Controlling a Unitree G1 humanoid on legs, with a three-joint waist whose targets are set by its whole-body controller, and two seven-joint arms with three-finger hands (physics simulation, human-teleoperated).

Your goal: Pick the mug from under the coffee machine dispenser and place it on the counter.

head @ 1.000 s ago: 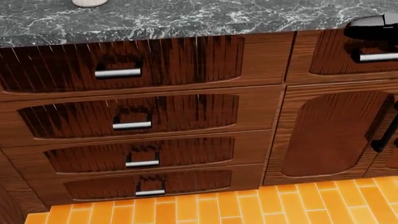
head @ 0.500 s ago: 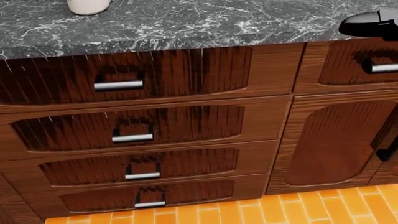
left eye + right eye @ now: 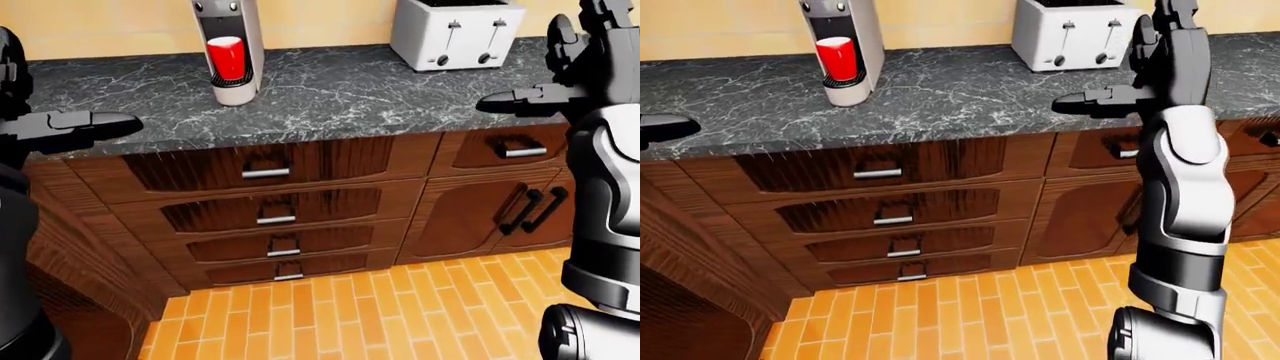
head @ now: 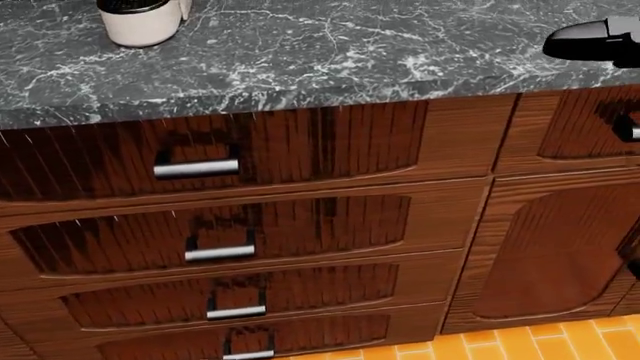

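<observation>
Dark marbled stone forms the counter [image 3: 350, 97], running along a yellow wall above brown wooden drawers [image 3: 270, 214] with steel handles and an orange brick-pattern floor [image 3: 330, 315]. Near the wall edge of the counter, toward its left end, stands the coffee machine [image 3: 230, 45]; its top is cut off by the upper edge of both eye views. The red mug [image 3: 226, 58] sits under the dispenser on the machine's pale base, not yet lifted. In the head view only that base [image 4: 140, 22] shows at the top-left corner, and the mug itself is out of sight there. A white toaster [image 3: 455, 31] sits farther right along the wall edge, its top also cropped.

The left hand [image 3: 80, 126] reaches in low at the left, level with the counter's near edge, well apart from the mug; its fingers stretch flat and open, holding nothing. In the right-eye view only its tip shows. The right hand [image 3: 1110, 97] hangs raised over the counter's near edge below the toaster, one finger pointing left and the others upright, spread open and empty. Its forearm drops steeply to the bottom-right corner.
</observation>
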